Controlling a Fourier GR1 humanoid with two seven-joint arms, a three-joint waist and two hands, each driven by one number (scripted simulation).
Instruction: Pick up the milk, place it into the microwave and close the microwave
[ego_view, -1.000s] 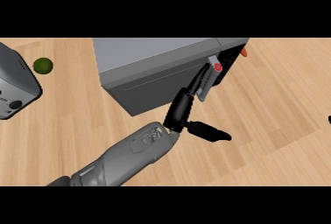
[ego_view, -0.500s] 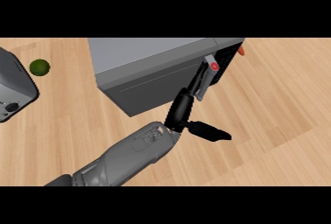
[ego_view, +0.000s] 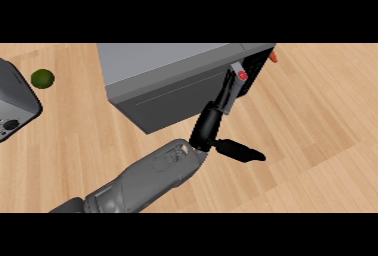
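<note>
The grey microwave (ego_view: 173, 65) stands at the top middle. Its door (ego_view: 173, 102) is almost against the body, with the dark control panel at the right edge. My left hand (ego_view: 209, 127) reaches up from the lower left. Its straight fingers (ego_view: 225, 97) lie against the door's right edge, just under the red button (ego_view: 241, 75), and the thumb (ego_view: 240, 151) sticks out to the right. The hand holds nothing. No milk is visible; the inside of the microwave is hidden. My right hand does not show.
A green lime (ego_view: 42, 78) lies on the wooden counter (ego_view: 317, 130) at the upper left. A grey appliance with knobs (ego_view: 13, 105) sits at the left edge. A small orange thing (ego_view: 273, 56) peeks out behind the microwave's right corner.
The microwave has shifted slightly left in view, while my hand has stayed nearly in place. The fingers stay on the door's edge, and the dark control panel looks about as wide as before.
</note>
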